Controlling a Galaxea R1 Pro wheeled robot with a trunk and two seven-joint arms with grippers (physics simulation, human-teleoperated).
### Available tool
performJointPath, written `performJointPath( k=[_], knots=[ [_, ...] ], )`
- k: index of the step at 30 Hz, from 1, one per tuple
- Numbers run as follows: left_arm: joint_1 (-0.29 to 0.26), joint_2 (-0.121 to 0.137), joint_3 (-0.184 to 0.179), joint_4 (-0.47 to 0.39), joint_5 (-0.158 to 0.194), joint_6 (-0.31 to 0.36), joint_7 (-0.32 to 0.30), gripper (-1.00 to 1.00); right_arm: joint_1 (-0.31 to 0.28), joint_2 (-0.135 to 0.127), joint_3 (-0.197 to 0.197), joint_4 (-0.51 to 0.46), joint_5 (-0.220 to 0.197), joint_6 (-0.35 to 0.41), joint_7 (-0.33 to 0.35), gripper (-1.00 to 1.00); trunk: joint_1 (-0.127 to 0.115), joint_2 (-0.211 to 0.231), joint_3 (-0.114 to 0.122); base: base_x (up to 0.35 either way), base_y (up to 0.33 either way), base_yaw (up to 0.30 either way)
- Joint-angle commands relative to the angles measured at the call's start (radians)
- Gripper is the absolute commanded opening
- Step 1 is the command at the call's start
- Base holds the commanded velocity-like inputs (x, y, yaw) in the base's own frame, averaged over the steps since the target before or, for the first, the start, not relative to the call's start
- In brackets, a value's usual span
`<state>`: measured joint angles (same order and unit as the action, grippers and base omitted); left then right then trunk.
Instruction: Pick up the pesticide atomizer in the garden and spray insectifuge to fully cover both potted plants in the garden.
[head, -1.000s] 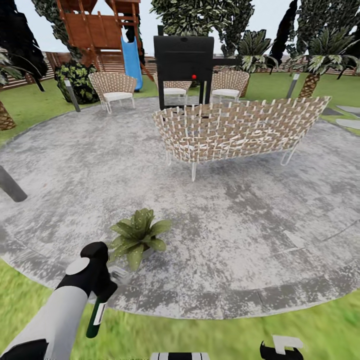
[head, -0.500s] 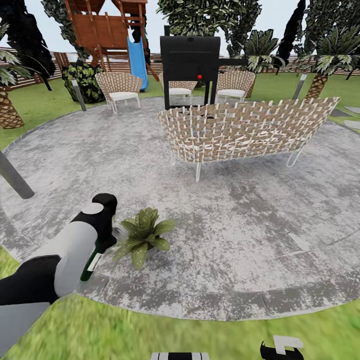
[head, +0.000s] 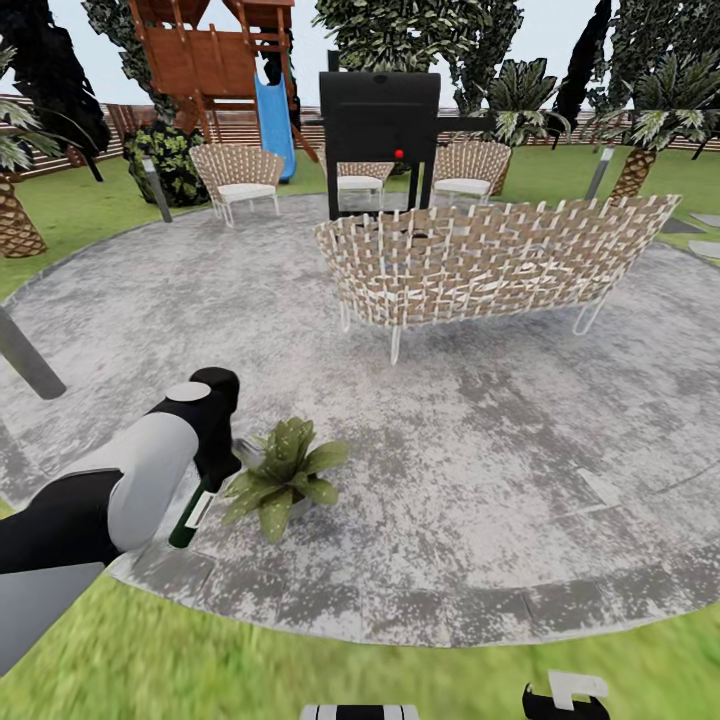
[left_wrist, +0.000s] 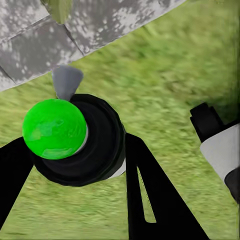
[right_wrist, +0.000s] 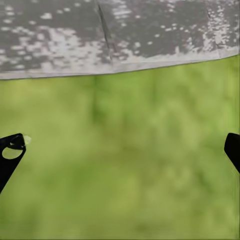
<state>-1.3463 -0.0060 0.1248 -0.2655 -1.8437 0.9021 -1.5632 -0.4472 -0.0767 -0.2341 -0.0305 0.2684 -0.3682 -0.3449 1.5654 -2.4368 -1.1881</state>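
Left gripper (head: 205, 470) clamped on the pesticide atomizer (head: 190, 518), bottle hanging long axis near vertical; potted plant (head: 285, 475) just beside at its 3 o'clock on the patio (head: 480, 480); right gripper (right_wrist: 120, 145) spread wide over grass

The dark pesticide atomizer (head: 192, 515) hangs tilted in the left pincer (head: 215, 470), just beside a leafy potted plant (head: 285, 478) on the grey patio (head: 480, 470).

Garden — lawn (head: 90, 215), patio (head: 500, 450), playset (head: 215, 60)
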Motion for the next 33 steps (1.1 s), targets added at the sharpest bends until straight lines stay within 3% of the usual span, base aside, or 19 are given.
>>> performJointPath(
  k=[1, 7, 16, 21, 28, 33],
  knots=[
    [0.000, 0.000, 0.006, -0.001, -0.003, 0.011, -0.008, -1.00, -0.001, 0.000, -0.008, 0.001, 0.010, -0.003, -0.003, 1.00, 0.000, 0.000, -0.001, 0.218, -0.148, 0.000],
    [0.001, -0.002, 0.004, 0.001, 0.005, 0.011, -0.008, -1.00, -0.001, 0.001, -0.009, 0.001, 0.009, -0.003, -0.005, 1.00, 0.000, 0.000, -0.001, 0.237, -0.106, 0.008],
    [0.001, -0.003, 0.004, 0.005, 0.004, 0.011, -0.008, -1.00, -0.001, 0.002, -0.008, 0.001, 0.009, -0.003, -0.005, 1.00, 0.000, 0.000, -0.001, 0.243, -0.148, 0.237],
    [0.002, -0.010, 0.003, 0.009, 0.004, 0.011, -0.008, -1.00, -0.001, 0.002, -0.009, 0.001, 0.009, -0.003, -0.005, 1.00, 0.000, 0.000, -0.001, 0.228, -0.186, 0.041],
    [0.066, -0.007, -0.001, 0.003, 0.004, 0.011, -0.008, -1.00, -0.001, 0.002, -0.009, 0.001, 0.009, -0.003, -0.005, 1.00, 0.000, 0.000, -0.001, 0.118, -0.258, 0.012],
    [0.077, -0.006, -0.002, 0.001, 0.003, 0.009, -0.008, -1.00, -0.001, 0.002, -0.009, 0.001, 0.009, -0.003, -0.006, 1.00, 0.000, 0.000, -0.001, 0.095, -0.268, 0.223]
  ],
)
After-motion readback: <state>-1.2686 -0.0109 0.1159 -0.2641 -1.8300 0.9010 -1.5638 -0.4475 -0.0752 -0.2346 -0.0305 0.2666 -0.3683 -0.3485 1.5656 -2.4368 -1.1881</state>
